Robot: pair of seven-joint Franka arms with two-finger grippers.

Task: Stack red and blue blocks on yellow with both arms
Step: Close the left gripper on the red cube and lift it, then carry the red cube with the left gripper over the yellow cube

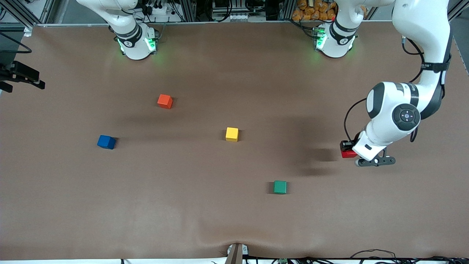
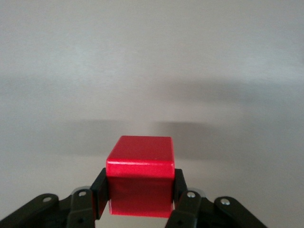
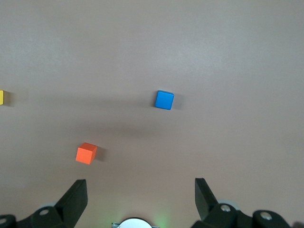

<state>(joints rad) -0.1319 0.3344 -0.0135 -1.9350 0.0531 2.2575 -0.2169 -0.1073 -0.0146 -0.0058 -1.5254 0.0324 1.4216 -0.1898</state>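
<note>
My left gripper [image 1: 348, 149] is shut on the red cube [image 1: 348, 154] and holds it above the table at the left arm's end; its shadow lies on the table beside it. In the left wrist view the fingers [image 2: 99, 195] clamp two sides of the red cube [image 2: 140, 164]. The yellow cube [image 1: 232, 134] sits mid-table and shows at the edge of the right wrist view [image 3: 1, 97]. The blue cube [image 1: 106, 142] lies toward the right arm's end and also shows in the right wrist view [image 3: 164, 99]. My right gripper [image 3: 140, 186] is open, empty and high above the table near its own base.
An orange-red cube [image 1: 165, 101] lies farther from the front camera than the blue cube. A green cube [image 1: 280, 187] lies nearer to the camera than the yellow cube. The brown table [image 1: 183, 205] is bare around them.
</note>
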